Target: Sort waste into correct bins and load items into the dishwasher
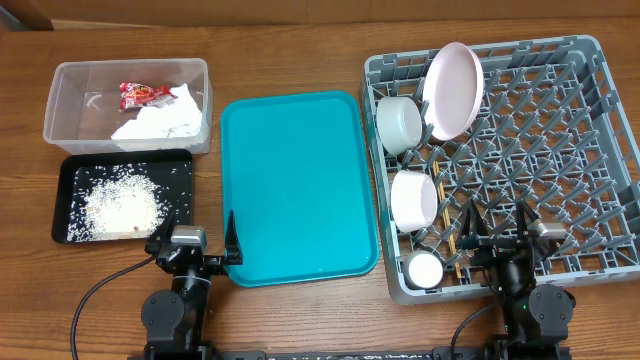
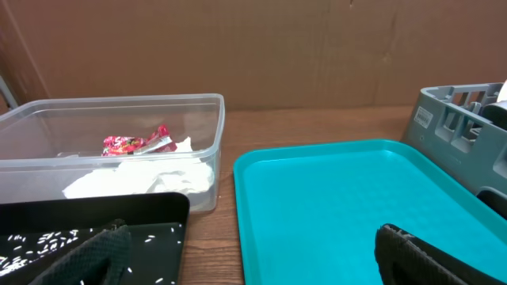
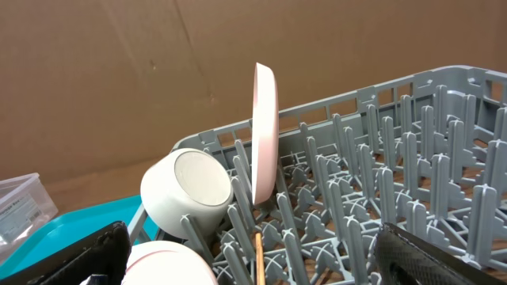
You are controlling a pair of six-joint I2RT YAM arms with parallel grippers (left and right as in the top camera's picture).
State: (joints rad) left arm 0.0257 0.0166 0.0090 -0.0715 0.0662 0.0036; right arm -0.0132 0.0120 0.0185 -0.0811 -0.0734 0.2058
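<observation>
The grey dish rack [image 1: 560, 120] holds a pink plate [image 1: 452, 88] on edge, two white bowls [image 1: 400, 122] [image 1: 414, 199], a white cup [image 1: 424, 269] and chopsticks [image 1: 452, 235]. The clear tub [image 1: 70, 75] holds the red wrapper [image 1: 145, 94] and white napkin [image 1: 160, 120]. The black tray [image 1: 178, 165] holds rice grains [image 1: 122, 205]. My left gripper [image 1: 193, 238] is open and empty, spanning the black tray's edge and the teal tray [image 1: 300, 180]. My right gripper [image 1: 500, 230] is open and empty over the rack's front. The round white plate is not in view.
The teal tray [image 2: 348, 206] lies between the bins and the rack and has nothing on it. In the right wrist view the pink plate [image 3: 264, 131] stands upright beside a bowl [image 3: 190, 190] among the rack's pegs. Brown cardboard stands behind the table.
</observation>
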